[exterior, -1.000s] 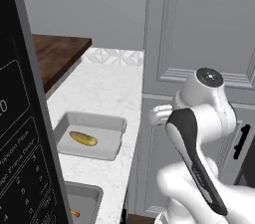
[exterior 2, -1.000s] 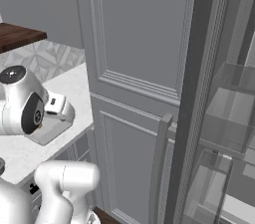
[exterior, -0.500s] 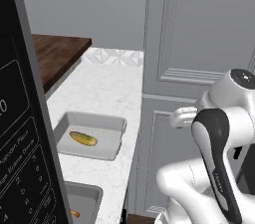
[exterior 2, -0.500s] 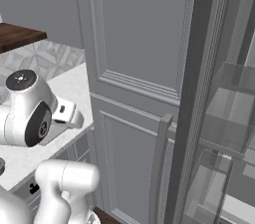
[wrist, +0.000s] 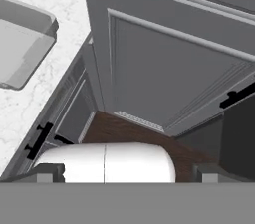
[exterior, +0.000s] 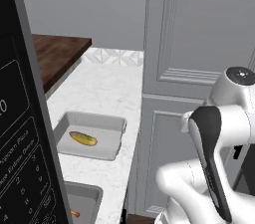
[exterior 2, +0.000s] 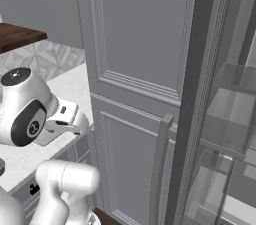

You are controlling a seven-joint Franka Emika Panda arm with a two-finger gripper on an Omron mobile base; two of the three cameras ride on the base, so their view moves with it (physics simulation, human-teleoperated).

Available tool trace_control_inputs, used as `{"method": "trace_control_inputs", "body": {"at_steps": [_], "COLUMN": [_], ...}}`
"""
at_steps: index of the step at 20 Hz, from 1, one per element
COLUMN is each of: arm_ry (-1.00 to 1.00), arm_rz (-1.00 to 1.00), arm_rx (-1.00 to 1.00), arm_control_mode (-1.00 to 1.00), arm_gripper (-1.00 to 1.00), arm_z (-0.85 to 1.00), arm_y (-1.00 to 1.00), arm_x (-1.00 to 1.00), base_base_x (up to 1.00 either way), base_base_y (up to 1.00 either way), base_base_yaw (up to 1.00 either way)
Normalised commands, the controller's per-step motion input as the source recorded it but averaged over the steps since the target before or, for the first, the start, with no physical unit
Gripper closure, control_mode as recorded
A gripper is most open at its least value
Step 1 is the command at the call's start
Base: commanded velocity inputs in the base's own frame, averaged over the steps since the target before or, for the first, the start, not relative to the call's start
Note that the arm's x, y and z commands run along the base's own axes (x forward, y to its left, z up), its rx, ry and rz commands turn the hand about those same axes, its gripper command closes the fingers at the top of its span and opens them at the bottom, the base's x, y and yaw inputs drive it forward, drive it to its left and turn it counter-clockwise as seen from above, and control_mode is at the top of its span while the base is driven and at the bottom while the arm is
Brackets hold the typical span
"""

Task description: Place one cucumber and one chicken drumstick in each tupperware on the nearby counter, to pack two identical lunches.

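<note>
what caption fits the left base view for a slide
One cucumber lies in the far tupperware on the marble counter, the white arm raised beside the grey door.

White arm (exterior: 219,133), dark joints

Counter (exterior: 107,91) white marble-look, faint veining; tupperware (exterior: 107,152) matt grey plastic; cabinet door (exterior: 199,44) matt grey, panelled.

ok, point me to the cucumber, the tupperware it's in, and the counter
cucumber (exterior: 82,139), left base view, middle of its green body.
tupperware (exterior: 114,138), left base view, bare floor beside the cucumber.
counter (exterior: 107,93), left base view, bare marble beyond the tupperware.
</note>
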Motion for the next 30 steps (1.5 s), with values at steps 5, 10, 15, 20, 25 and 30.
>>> {"method": "trace_control_inputs", "body": {"at_steps": [5, 10, 15, 20, 25, 30], "arm_ry": [0.00, 0.00, 0.00, 0.00, 0.00, 0.00], "arm_rz": [0.00, 0.00, 0.00, 0.00, 0.00, 0.00], "arm_rx": [0.04, 0.00, 0.00, 0.00, 0.00, 0.00], "arm_control_mode": [-1.00, -1.00, 1.00, 1.00, 1.00, 1.00], "arm_gripper": [-1.00, -1.00, -1.00, -1.00, -1.00, -1.00], "arm_z": [-0.18, 0.00, 0.00, 0.00, 0.00, 0.00], "arm_y": [0.02, 0.00, 0.02, 0.00, 0.00, 0.00], "arm_x": [-0.25, 0.00, -0.04, 0.00, 0.00, 0.00], "base_base_x": [0.00, 0.00, -0.13, -0.47, -0.66, -0.80], "base_base_y": [0.00, 0.00, 0.14, 0.28, 0.06, -0.03], "base_base_yaw": [0.00, 0.00, -0.07, -0.32, -0.31, -0.12]}}
